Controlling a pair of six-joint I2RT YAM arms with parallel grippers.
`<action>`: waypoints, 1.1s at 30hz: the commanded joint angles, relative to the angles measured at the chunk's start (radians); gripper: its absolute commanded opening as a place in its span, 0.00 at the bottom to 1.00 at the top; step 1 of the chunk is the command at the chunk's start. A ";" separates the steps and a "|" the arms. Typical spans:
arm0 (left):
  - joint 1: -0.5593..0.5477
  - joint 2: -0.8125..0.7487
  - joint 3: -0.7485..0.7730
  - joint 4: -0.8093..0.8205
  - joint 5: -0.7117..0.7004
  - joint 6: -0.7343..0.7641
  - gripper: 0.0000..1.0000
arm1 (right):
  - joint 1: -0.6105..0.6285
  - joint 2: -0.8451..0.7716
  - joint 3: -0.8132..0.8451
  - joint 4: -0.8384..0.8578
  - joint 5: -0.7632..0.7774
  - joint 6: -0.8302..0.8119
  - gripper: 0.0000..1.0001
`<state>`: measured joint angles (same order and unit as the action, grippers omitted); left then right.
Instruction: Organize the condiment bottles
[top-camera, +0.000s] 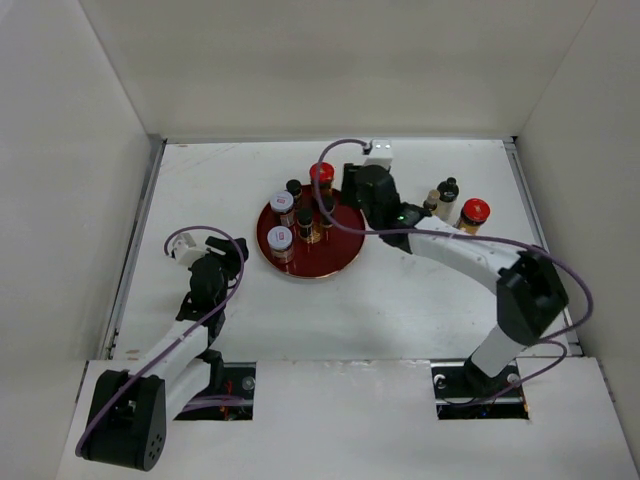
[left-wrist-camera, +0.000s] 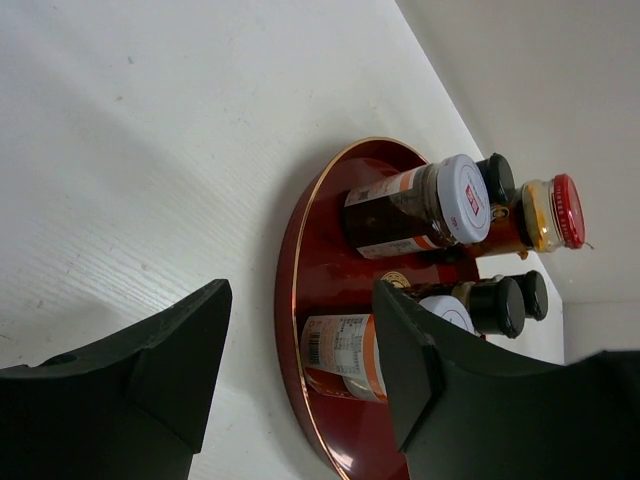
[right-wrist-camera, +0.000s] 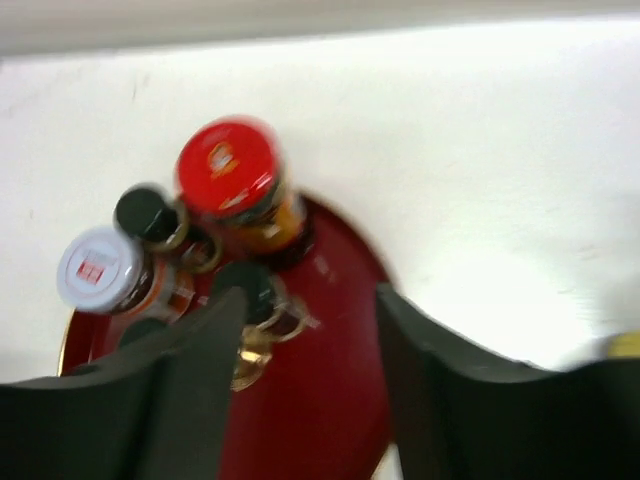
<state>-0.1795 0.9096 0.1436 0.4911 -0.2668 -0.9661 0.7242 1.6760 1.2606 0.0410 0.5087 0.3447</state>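
The matte white table (top-camera: 400, 290), faintly grained, is carrying both arms at its near edge. The left gripper (left-wrist-camera: 300, 300) is hovering low over bare tabletop, just short of the tray. Its blocky black fingers (left-wrist-camera: 170, 370) are standing spread, with nothing between them.

Beyond it, the round tray (top-camera: 340, 255) is lying flat, glossy dark red with a thin gold rim. Six condiment bottles are standing upright on its left and far parts. The near white-lidded jar (top-camera: 279, 238) and the far white-lidded jar (top-camera: 281, 203) are showing clear glass, dark contents and red-and-white labels. Three slim black-capped bottles (top-camera: 304, 215) are crowding just beside them. The red-lidded jar (top-camera: 322, 172), wider, with amber contents, is standing at the tray's far edge.

The right gripper (right-wrist-camera: 305, 305) is reaching in over the tray's right half. Its jaws are standing apart over bare red lacquer and gripping nothing. One black cap is sitting right beside its left finger and is partly hidden by it. The arm's bulky black wrist is showing just right of the tray in the top view.

Well right of the tray, three more are standing close together on the table: a loose red-lidded jar (top-camera: 473, 212), a loose black-capped bottle (top-camera: 447, 190) and a small pale bottle (top-camera: 431, 202), too small to read. Purple cables (top-camera: 560, 300) are looping along both arms.
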 joint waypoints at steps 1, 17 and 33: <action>-0.004 -0.009 0.011 0.052 0.008 0.001 0.56 | -0.091 -0.120 -0.084 0.045 0.070 0.014 0.56; -0.016 -0.011 0.014 0.055 -0.003 0.006 0.56 | -0.380 -0.145 -0.165 -0.038 0.126 -0.021 0.65; -0.022 0.023 0.021 0.063 0.000 0.004 0.57 | -0.386 -0.079 -0.173 -0.075 0.103 0.031 0.42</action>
<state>-0.1970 0.9260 0.1436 0.4927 -0.2649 -0.9657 0.3389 1.5898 1.0870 -0.0399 0.6205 0.3553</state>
